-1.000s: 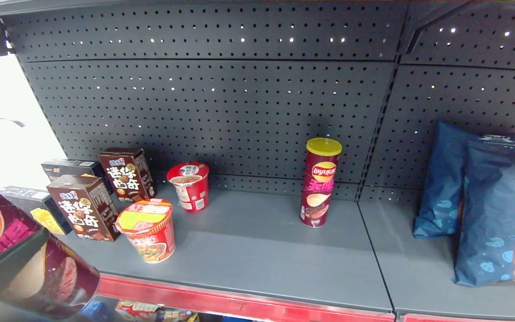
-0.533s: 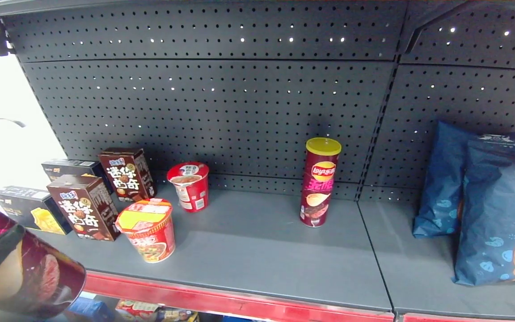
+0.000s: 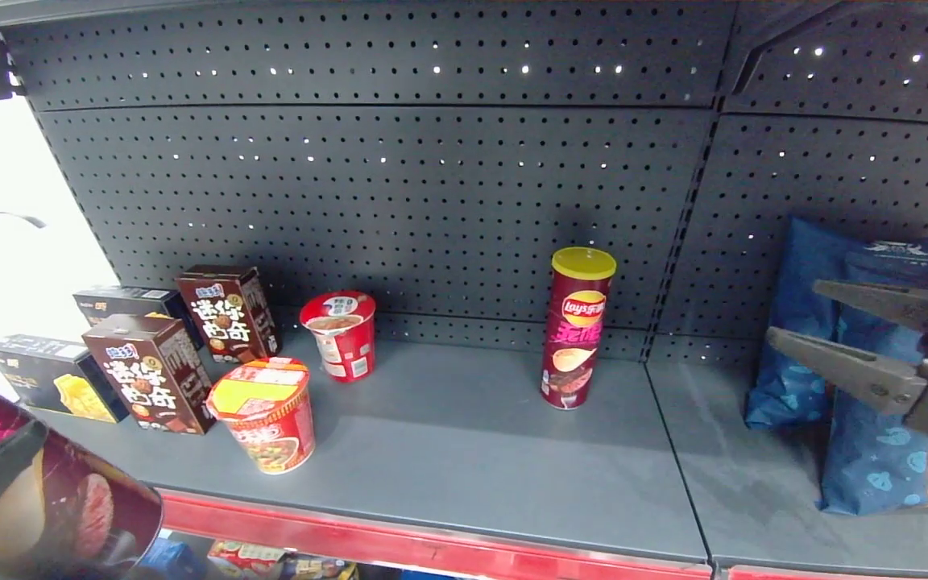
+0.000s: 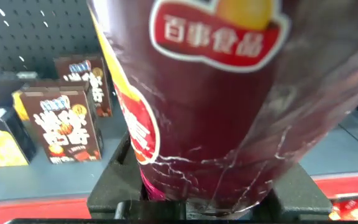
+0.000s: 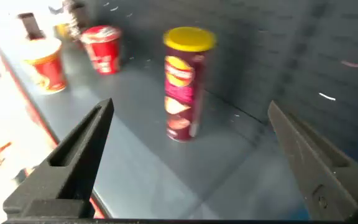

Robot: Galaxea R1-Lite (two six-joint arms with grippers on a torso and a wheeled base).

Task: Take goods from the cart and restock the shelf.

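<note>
A maroon chip can with a yellow lid (image 3: 577, 330) stands upright at the back of the grey shelf (image 3: 464, 451), right of centre. My left gripper (image 3: 21, 483) is at the lower left, in front of the shelf's red edge, shut on a second maroon chip can (image 3: 69, 507) that lies tilted. That held can (image 4: 210, 93) looms close in the left wrist view. My right gripper (image 3: 793, 310) hangs open at the right, in front of the blue bags, its fingers pointing left toward the standing can (image 5: 185, 81).
Brown chocolate boxes (image 3: 154, 374) and dark boxes (image 3: 53, 379) stand at the shelf's left. Two red noodle cups (image 3: 267, 415) sit beside them. Blue snack bags (image 3: 794, 354) lean at the right. Bare shelf lies between the cups and the can.
My right gripper has come into the head view from the right, open. The left gripper with its can has barely moved.
</note>
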